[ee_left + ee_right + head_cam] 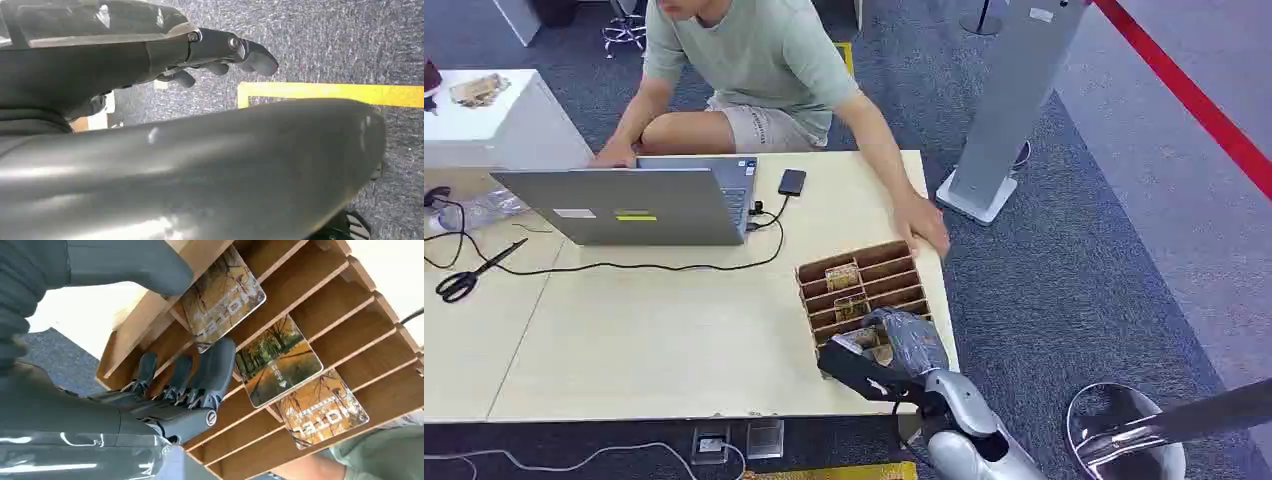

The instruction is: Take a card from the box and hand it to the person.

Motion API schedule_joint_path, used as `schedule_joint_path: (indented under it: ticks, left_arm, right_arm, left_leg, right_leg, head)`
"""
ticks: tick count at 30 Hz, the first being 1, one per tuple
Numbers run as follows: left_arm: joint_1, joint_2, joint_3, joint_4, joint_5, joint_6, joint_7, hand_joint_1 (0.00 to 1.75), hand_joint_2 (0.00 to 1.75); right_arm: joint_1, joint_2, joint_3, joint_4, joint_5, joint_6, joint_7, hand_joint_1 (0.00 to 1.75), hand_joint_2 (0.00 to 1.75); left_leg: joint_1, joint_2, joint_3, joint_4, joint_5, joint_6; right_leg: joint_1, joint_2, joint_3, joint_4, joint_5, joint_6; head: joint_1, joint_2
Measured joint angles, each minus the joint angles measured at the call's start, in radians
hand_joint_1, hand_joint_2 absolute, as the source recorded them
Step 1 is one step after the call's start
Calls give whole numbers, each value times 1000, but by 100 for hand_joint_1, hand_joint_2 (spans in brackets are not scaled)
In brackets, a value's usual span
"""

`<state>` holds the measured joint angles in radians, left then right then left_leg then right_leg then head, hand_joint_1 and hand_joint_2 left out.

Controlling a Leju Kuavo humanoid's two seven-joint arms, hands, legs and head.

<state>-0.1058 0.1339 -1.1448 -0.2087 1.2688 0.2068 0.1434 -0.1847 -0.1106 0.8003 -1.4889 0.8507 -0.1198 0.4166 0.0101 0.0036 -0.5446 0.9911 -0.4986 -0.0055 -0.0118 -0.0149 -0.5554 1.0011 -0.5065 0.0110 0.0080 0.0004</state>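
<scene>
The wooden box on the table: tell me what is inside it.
The wooden box holds three picture cards standing in its slots. The right hand reaches into the near slots and hides what lies beneath it.

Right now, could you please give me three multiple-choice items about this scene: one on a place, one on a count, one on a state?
1. Where does the wooden card box stand?
A. On the carpet
B. On the table near its right edge
C. On the laptop

2. How many cards show in the box in the right wrist view?
A. One
B. Three
C. Six

3. What is the right hand doing?
A. Reaching into the box at the nearest card
B. Hanging beside the body
C. Pressing the phone

Key: 1 B, the box sits on the light tabletop by the person's hand. 2 B, three picture cards lie in separate slots. 3 A, its fingers are down among the dividers at a card; a firm grip cannot be told.
</scene>
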Motion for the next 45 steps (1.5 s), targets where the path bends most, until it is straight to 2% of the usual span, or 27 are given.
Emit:
schedule_joint_path:
  ticks: [11, 14, 15, 16, 17, 24, 26, 37, 45]
  left_arm:
    - [0, 0, 0, 0, 0, 2, 0, 0, 0]
    - [0, 0, 0, 0, -3, 2, 0, 0, 0]
    - [0, 0, 0, 0, -3, 2, 0, 0, 0]
    - [0, 0, 0, 0, -3, 1, 0, 0, 0]
    - [0, 0, 0, 0, -3, 1, 0, 0, 0]
    - [0, 0, 0, 0, -3, 1, 0, 0, 0]
    - [0, 0, 0, 0, -3, 2, 0, 0, 0]
    - [0, 0, 0, 0, -6, 3, -14, 0, 0]
    - [0, 0, 0, 0, 0, 6, -12, 0, 0]
  right_arm:
    - [-1, 0, 1, 0, -2, 0, 1, 82, 175]
    - [-2, 0, 1, 1, -8, 1, 4, 96, 175]
    - [-3, 0, 1, 0, -9, 1, 5, 94, 175]
    - [-3, 0, 1, 0, -9, 1, 5, 113, 175]
    - [-3, 0, 1, 0, -10, 2, 6, 124, 175]
    - [-4, 0, 1, 0, -13, 3, 11, 138, 175]
    - [-4, 0, 1, 0, -13, 3, 11, 154, 175]
    - [-3, -1, 2, 0, -23, 3, 11, 154, 175]
    - [-3, -1, 1, -2, -25, -23, -1, 154, 175]
  left_leg:
    - [0, 0, 0, 0, 0, 0]
    - [0, 0, 0, 0, 0, 0]
    - [0, 0, 0, 0, 0, 0]
    - [0, 0, 0, 0, 0, 0]
    - [0, 0, 0, 0, 0, 0]
    - [0, 0, 0, 0, 0, 0]
    - [0, 0, 0, 0, 0, 0]
    - [0, 0, 0, 0, 0, 0]
    - [0, 0, 0, 0, 0, 0]
  right_leg:
    - [0, 0, 0, 0, 0, 0]
    - [0, 0, 0, 0, 0, 0]
    - [0, 0, 0, 0, 0, 0]
    - [0, 0, 0, 0, 0, 0]
    - [0, 0, 0, 0, 0, 0]
    - [0, 0, 0, 0, 0, 0]
    - [0, 0, 0, 0, 0, 0]
    - [0, 0, 0, 0, 0, 0]
    - [0, 0, 0, 0, 0, 0]
  head:
    - [0, 0]
    - [0, 0]
    - [0, 0]
    - [0, 0]
    - [0, 0]
    - [0, 0]
    - [0, 0]
    - [0, 0]
    - [0, 0]
